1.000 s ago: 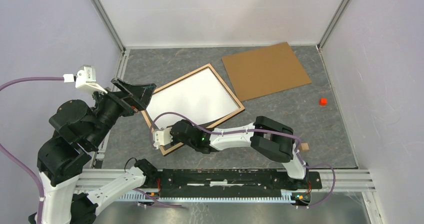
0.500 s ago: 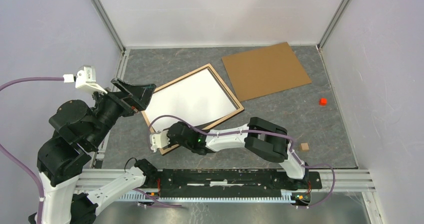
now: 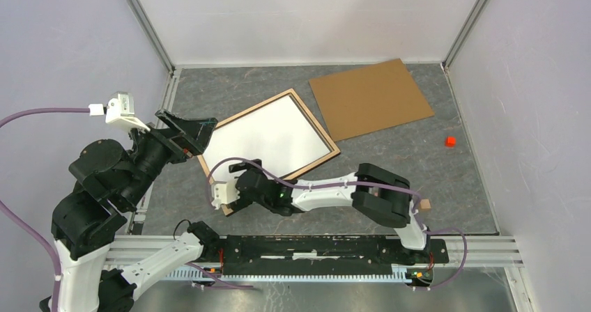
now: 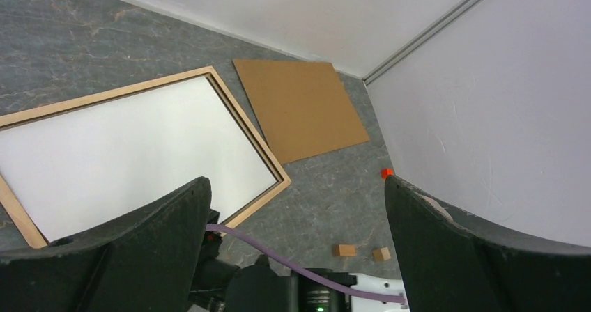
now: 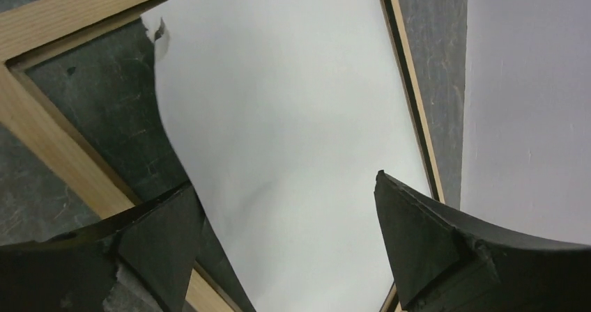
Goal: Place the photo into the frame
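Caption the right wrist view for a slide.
Open right tool over the photo, white side up inside the frame, one corner uncovered.

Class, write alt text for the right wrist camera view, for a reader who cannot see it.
The photo, white side up, lies within the light wood frame, its left edge falling short so dark table shows in that corner. The right gripper hangs open above it, holding nothing.

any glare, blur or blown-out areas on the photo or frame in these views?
Top external: even light, sharp, no glare; the photo shows a flat, featureless white face inside the frame. Left wrist: scene sharp, left fingers dark and soft. Right wrist: very close, photo shaded grey, right fingers near-black silhouettes.
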Robot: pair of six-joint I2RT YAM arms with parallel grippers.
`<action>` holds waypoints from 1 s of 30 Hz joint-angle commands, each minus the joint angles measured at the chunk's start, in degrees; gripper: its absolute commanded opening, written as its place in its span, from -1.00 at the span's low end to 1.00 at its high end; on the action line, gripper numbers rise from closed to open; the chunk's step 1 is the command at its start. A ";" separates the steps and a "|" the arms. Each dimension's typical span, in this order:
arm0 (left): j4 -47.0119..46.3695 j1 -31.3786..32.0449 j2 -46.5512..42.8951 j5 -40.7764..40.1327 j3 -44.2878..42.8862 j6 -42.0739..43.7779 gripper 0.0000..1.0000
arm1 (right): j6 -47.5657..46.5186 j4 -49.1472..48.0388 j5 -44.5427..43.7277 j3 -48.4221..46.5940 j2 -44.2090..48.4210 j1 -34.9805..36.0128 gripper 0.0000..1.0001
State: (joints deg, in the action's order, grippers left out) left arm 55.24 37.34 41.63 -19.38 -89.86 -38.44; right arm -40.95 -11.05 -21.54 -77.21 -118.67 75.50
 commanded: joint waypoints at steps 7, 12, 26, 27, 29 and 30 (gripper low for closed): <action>-0.43 -0.16 0.69 -0.16 0.71 3.00 1.00 | 16.42 10.84 11.09 9.58 24.18 0.52 0.96; -1.95 -0.16 1.37 1.15 2.52 2.36 1.00 | 23.98 11.52 13.42 14.42 32.17 -1.69 0.96; -17.66 -1.27 19.69 16.67 17.14 -0.12 1.00 | 46.01 7.89 24.64 28.33 43.23 -46.83 0.97; -21.26 -2.12 22.74 20.70 17.64 -1.91 1.00 | 47.34 7.53 26.71 27.83 41.96 -50.61 0.96; -28.48 -3.00 29.89 27.24 17.55 -5.18 1.00 | 49.97 7.77 29.19 25.55 37.93 -58.49 0.96; -30.90 -3.06 34.48 28.67 16.31 -6.60 1.00 | 51.20 8.41 29.85 23.64 35.29 -62.39 0.96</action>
State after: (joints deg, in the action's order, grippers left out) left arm 40.97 35.64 64.84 -4.49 -72.99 -39.42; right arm 2.59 -3.29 3.99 -48.77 -76.84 24.18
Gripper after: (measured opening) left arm 0.996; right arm 0.982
